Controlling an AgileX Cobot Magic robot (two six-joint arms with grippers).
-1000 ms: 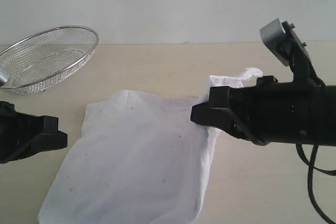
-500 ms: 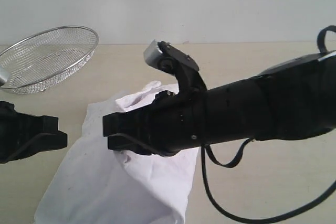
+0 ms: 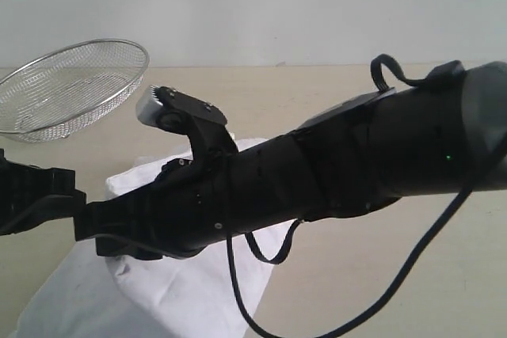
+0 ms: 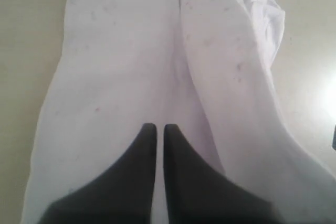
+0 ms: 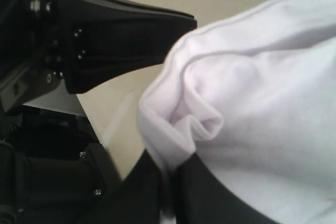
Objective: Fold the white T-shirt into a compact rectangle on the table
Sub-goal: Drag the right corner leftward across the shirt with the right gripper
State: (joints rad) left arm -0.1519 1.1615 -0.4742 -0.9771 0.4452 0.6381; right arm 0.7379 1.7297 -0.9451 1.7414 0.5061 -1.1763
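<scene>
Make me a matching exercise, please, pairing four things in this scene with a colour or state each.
Things:
A. wire basket
B. white T-shirt
C. table
D. right gripper

Descriptions:
1. shut, pinching a fold of cloth
2. pale beige and flat
3. silvery mesh, at the far left in the exterior view
4. white, partly bunched up

Pairs: A-3, B-4, C-2, D-1
</scene>
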